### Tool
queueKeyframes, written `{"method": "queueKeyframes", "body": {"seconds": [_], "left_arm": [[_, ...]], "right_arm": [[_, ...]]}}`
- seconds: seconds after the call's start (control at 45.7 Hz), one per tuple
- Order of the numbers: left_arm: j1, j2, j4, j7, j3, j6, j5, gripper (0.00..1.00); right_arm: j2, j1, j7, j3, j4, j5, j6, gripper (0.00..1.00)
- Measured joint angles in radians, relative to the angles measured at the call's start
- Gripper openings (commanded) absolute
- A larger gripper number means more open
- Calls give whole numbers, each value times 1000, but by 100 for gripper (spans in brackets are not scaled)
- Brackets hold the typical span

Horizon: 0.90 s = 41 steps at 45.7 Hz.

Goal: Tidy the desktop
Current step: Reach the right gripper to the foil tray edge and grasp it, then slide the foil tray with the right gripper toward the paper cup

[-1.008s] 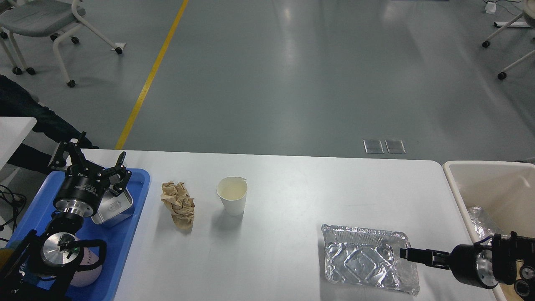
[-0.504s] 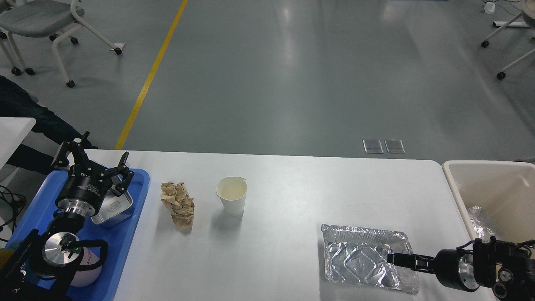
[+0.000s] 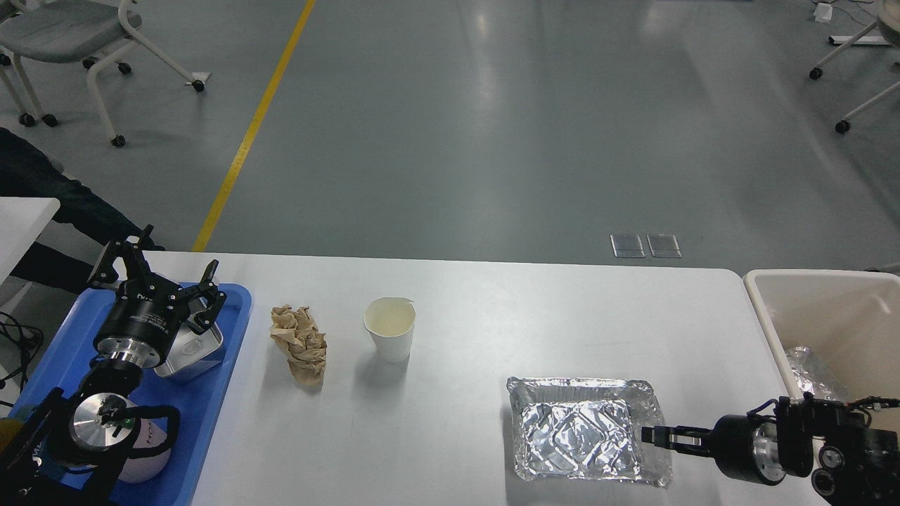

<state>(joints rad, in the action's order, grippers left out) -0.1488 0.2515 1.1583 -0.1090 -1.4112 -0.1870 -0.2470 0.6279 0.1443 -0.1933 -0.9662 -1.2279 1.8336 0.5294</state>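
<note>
Desktop surface of the white bench (image 3: 478, 295) fills the lower half of the head view, from 9 o'clock across to 3 o'clock. On it, a crumpled brown paper (image 3: 300, 343) lies at about 8 o'clock from the centre, and a white paper cup (image 3: 390, 327) stands upright just beside it, toward the middle. A foil tray (image 3: 583, 439) lies open side up at about 5 o'clock. The right gripper (image 3: 652, 436) comes in from 4 o'clock and points toward 9 o'clock; its tip is at the right edge of the foil tray, and its fingers are closed, but it is seen dark and narrow, so I cannot tell if they hold the rim. The left gripper (image 3: 163, 273) is at 9 o'clock, above a blue tray (image 3: 211, 393), with its two fingers spread wide and nothing between them. Under it, in the blue tray, sits a small metal box (image 3: 193, 351). A beige bin (image 3: 830, 309) stands against the right end of the bench at 3 o'clock, with some crumpled foil (image 3: 808, 372) inside it.
</note>
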Motion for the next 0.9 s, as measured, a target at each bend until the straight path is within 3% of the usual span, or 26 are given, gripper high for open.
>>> {"method": "queueKeyframes", "body": {"seconds": [0.898], "left_arm": [[3,-2,0,-1,0,0,-1,96]], "right_arm": [[0,-8,-35,1,-1,2,6,0]]}}
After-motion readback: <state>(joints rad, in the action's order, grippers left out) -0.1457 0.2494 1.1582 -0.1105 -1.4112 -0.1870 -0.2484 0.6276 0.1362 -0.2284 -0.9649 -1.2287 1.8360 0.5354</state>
